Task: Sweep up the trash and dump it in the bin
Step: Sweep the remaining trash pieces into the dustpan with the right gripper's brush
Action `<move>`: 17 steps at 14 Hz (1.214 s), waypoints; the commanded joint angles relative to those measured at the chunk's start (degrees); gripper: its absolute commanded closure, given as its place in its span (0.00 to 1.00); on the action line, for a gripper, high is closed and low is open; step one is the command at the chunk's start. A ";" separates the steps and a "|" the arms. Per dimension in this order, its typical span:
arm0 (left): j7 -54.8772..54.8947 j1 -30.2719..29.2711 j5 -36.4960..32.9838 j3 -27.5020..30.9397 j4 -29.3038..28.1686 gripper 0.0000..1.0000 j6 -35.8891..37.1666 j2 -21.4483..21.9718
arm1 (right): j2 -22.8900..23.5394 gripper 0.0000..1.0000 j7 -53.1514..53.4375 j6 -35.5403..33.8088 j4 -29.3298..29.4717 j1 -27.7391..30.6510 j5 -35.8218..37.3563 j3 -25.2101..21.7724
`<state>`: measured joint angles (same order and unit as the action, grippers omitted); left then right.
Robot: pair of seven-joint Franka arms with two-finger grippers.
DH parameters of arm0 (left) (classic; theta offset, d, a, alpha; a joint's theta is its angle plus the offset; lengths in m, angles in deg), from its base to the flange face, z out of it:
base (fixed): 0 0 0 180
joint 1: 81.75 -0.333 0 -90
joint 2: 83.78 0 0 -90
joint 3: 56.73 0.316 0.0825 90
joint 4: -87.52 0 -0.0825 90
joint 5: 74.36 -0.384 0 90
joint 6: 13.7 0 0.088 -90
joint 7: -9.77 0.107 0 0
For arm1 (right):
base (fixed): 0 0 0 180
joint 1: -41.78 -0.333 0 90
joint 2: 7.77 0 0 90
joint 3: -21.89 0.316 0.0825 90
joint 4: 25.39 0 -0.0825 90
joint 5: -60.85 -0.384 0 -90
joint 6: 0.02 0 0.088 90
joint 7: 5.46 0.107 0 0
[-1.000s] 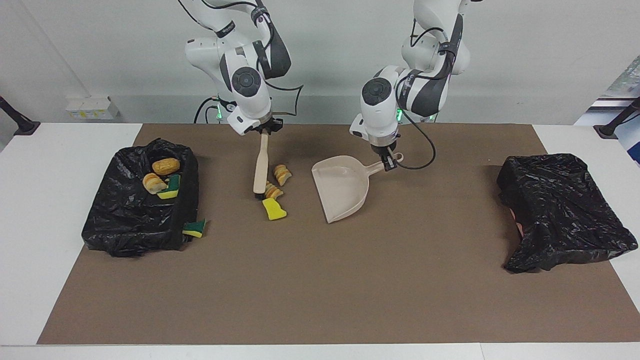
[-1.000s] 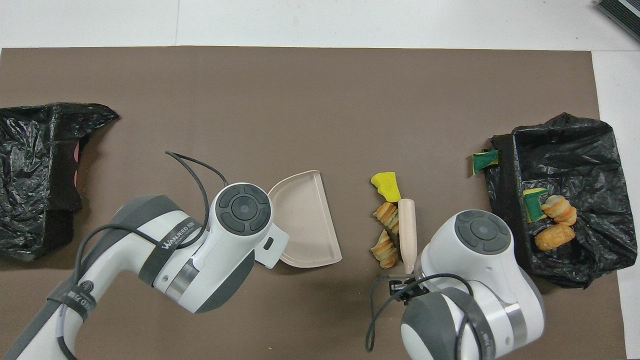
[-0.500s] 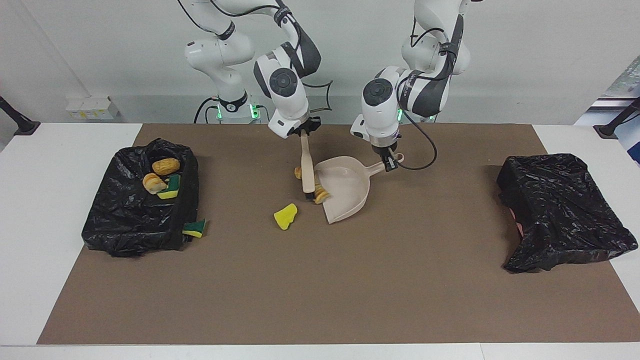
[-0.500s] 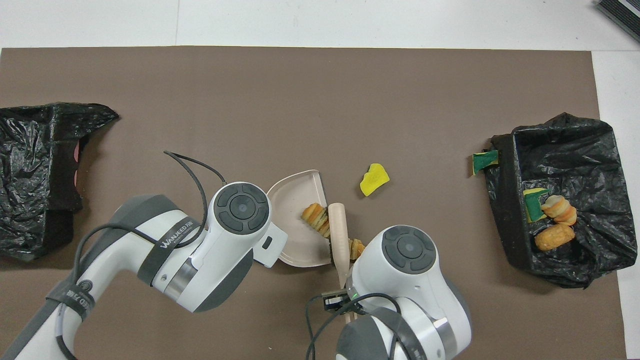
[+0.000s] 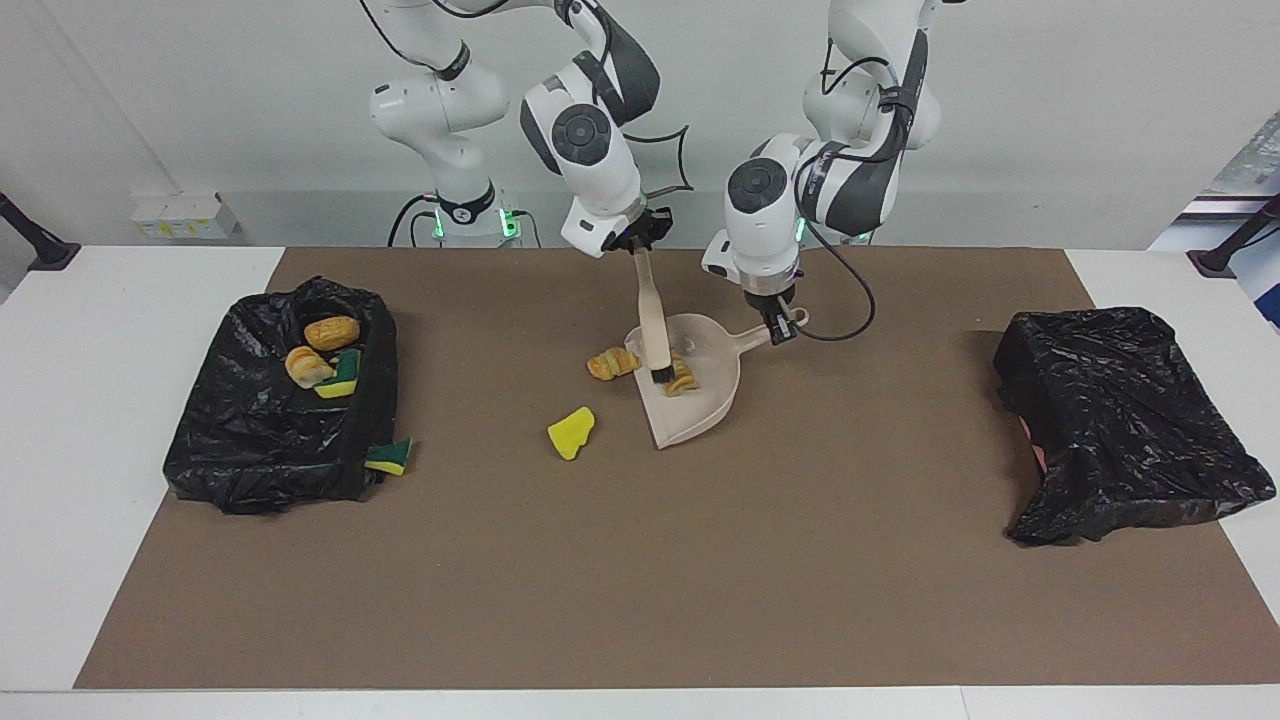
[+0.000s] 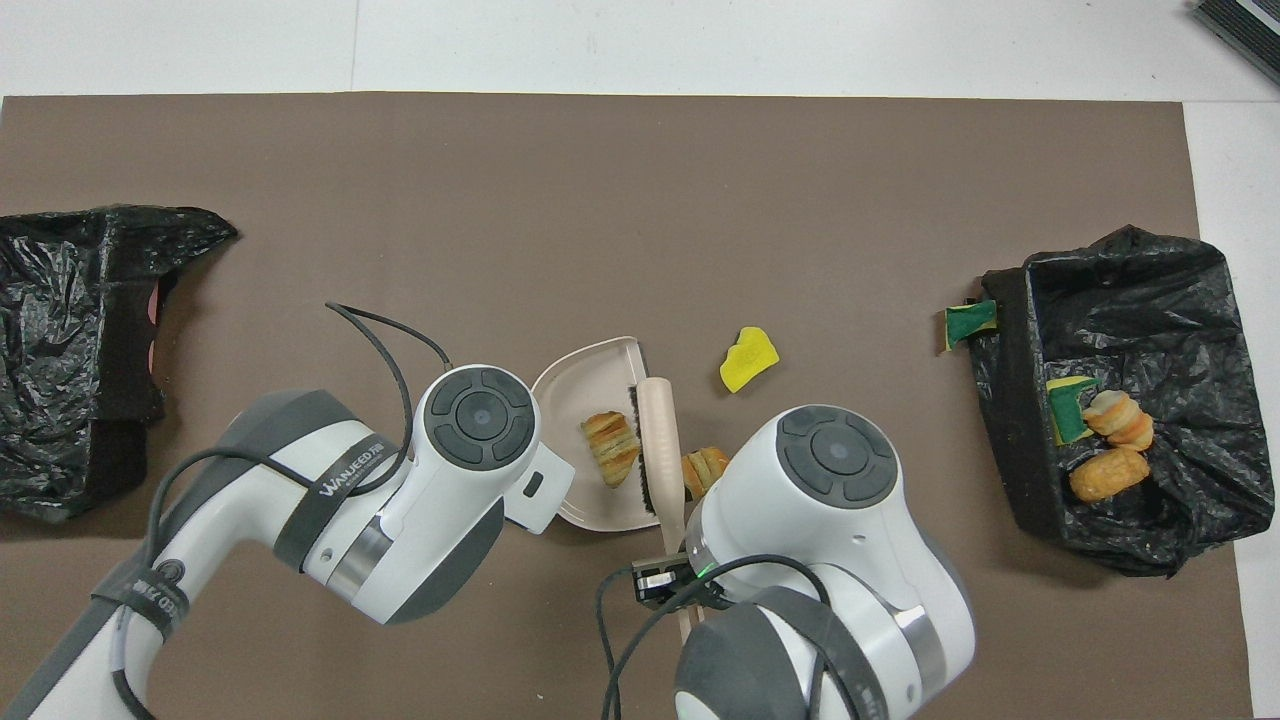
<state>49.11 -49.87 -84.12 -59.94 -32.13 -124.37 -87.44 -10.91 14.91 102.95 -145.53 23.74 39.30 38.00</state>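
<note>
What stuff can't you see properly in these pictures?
- Left gripper: covered by its own arm in the overhead view.
- Inside the covered bin: black bag drapes it, both views.
- Dustpan handle: under the left arm, overhead view.
- Brush handle end: under the right arm, overhead view.

A white surface spans the whole width of the scene, and a large brown mat covers most of its middle, leaving white margins at both ends and along the edges. A plain pale grey-white wall rises at the robots' end of the surface. A small white box sits against the wall's base toward the right arm's end. Dark angled brackets stand at both corners. The lighting is even and soft.
</note>
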 commanded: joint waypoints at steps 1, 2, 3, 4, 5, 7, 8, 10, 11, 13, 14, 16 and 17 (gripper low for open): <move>-0.14 -0.67 -1.14 0.14 -2.17 1.00 -2.00 1.99 | 1.03 1.00 1.16 -1.02 1.05 2.39 7.44 0.24; 0.04 -1.03 -1.14 0.14 -2.17 1.00 -2.18 1.99 | 1.20 1.00 0.82 -1.10 1.05 3.61 11.22 0.24; -0.04 -1.03 -1.14 0.05 -2.26 1.00 -2.44 1.99 | 1.46 1.00 0.29 -1.10 0.96 5.37 14.74 0.42; -0.39 -1.12 -1.05 0.05 -3.30 1.00 -2.97 2.16 | 1.82 1.00 -0.93 -1.19 0.96 7.30 17.47 0.42; -0.66 -1.12 -0.88 0.05 -4.88 1.00 -4.89 2.86 | 2.25 1.00 -3.55 -1.19 0.96 9.06 19.59 0.42; -1.54 -2.34 -0.87 0.05 -8.22 1.00 -9.89 3.92 | 3.04 1.00 -8.57 -0.67 0.88 13.53 22.33 0.42; -1.54 -2.78 -0.87 0.05 -8.58 1.00 -10.35 4.01 | 3.05 1.00 -11.03 -0.66 0.53 15.73 22.51 0.42; -1.71 -2.79 -0.61 0.05 -8.59 1.00 -10.36 4.01 | 4.54 1.00 -12.98 0.03 -0.79 16.99 22.34 0.68; -1.71 -2.79 -0.52 -0.04 -8.59 1.00 -10.36 4.01 | 5.67 1.00 -13.07 0.30 -1.23 17.07 22.16 0.77; -1.63 -2.70 -0.52 -0.04 -8.59 1.00 -10.27 4.01 | 5.86 1.00 -13.60 0.65 -3.16 16.55 21.37 0.86; -1.54 -2.52 -0.52 -0.04 -8.59 1.00 -10.18 4.09 | 5.86 1.00 -13.77 1.79 -4.73 16.03 21.19 1.03; -1.28 -2.09 -0.52 -0.04 -8.67 1.00 -9.74 4.18 | 5.42 1.00 -12.81 3.03 -7.47 11.56 18.57 0.95; -1.27 -2.00 -0.52 -0.04 -8.76 1.00 -9.57 4.44 | 5.34 1.00 -12.02 3.03 -7.82 9.80 17.08 0.95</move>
<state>48.64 -52.07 -84.13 -59.87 -38.69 -133.23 -85.34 -4.16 2.74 104.77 -150.76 36.03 58.99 38.64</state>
